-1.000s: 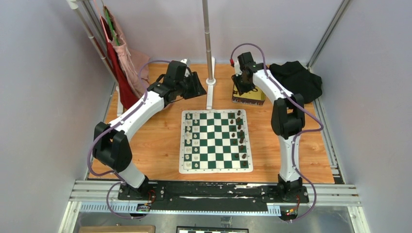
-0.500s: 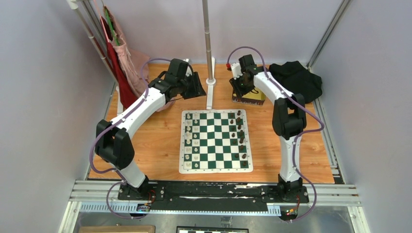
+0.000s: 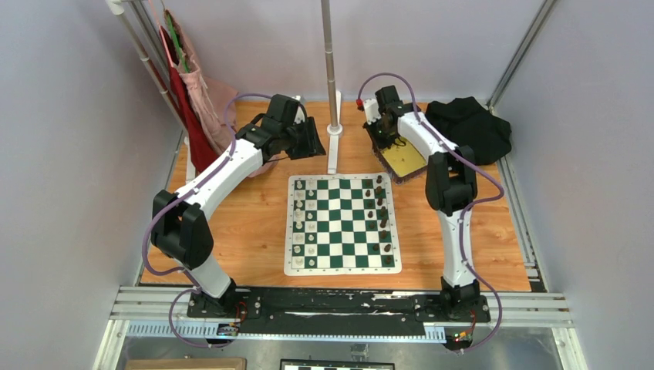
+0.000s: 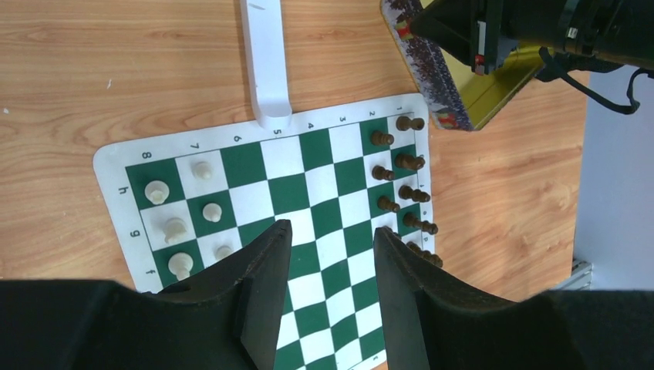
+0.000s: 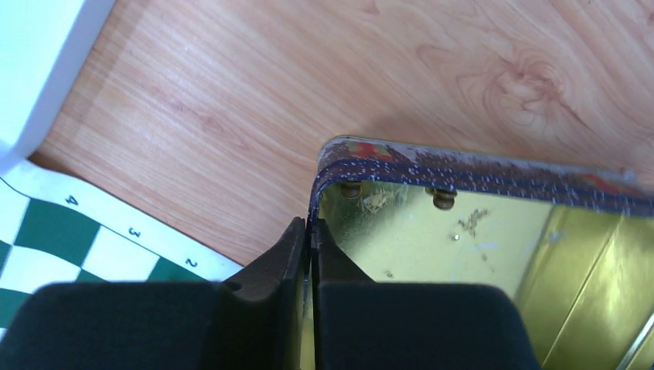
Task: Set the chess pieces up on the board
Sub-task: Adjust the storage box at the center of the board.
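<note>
Several chess pieces [image 4: 409,162] look light and tippy, best pinched mid-stem; right fingers [image 5: 278,262] clamp the tin [image 5: 478,173] rim, left fingers [image 4: 266,270] half-open, empty.

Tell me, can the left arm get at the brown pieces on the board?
Probably yes: the left gripper hangs open and empty near the board, nothing between it and the brown pieces.

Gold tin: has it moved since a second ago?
Yes. The gold tin, its rim pinched by the right end effector, has swung round; its near corner now reaches closer to the board's far right corner.
</note>
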Robot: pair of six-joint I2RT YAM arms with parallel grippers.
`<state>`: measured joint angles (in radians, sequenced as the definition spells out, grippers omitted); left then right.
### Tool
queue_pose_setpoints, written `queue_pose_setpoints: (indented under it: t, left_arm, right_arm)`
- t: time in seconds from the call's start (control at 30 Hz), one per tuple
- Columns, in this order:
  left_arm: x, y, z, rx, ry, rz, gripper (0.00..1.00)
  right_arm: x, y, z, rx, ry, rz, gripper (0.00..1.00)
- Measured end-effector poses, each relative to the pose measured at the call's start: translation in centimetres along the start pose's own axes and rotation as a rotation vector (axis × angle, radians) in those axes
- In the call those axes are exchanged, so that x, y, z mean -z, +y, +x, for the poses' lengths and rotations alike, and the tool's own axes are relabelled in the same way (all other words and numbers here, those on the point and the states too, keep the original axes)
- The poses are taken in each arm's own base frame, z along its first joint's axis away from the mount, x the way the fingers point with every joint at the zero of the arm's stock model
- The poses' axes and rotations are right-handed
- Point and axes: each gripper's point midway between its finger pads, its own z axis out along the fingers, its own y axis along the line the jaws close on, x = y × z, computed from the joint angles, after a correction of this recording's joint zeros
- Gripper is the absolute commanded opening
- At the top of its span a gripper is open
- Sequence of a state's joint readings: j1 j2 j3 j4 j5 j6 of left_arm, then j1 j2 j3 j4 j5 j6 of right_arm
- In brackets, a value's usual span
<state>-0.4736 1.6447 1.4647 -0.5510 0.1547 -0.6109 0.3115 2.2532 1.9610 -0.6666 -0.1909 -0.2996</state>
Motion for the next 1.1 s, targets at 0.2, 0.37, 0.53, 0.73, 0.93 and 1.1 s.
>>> queue_pose_setpoints:
  t: [0.2, 0.37, 0.53, 0.73, 0.93, 1.1]
  left_arm:
    - [0.1, 0.4, 0.2, -0.010, 0.015, -0.012, 0.49]
    - [0.3, 1.0, 0.0, -0.017, 0.017, -0.024, 0.49]
    - [0.5, 1.7, -0.1, -0.015, 0.021, -0.039, 0.49]
    - [0.6, 2.3, -0.3, -0.026, 0.022, -0.048, 0.49]
    - [0.6, 2.7, -0.4, -0.034, 0.021, -0.052, 0.49]
    - [0.7, 2.9, -0.4, -0.038, 0.026, -0.054, 0.49]
  right_arm:
    - [-1.0, -0.6, -1.9, -0.049, -0.024, 0.008, 0.01]
    - [-2.0, -1.4, -3.9, -0.089, -0.056, 0.029, 0.00]
    - [-2.8, -2.6, -5.2, -0.130, -0.078, 0.075, 0.00]
    - [-2.9, -3.8, -5.5, -0.240, -0.087, 0.158, 0.00]
    - [-2.8, -4.8, -5.4, -0.399, -0.099, 0.239, 0.00]
    - [-2.9, -5.3, -5.9, -0.506, -0.127, 0.270, 0.00]
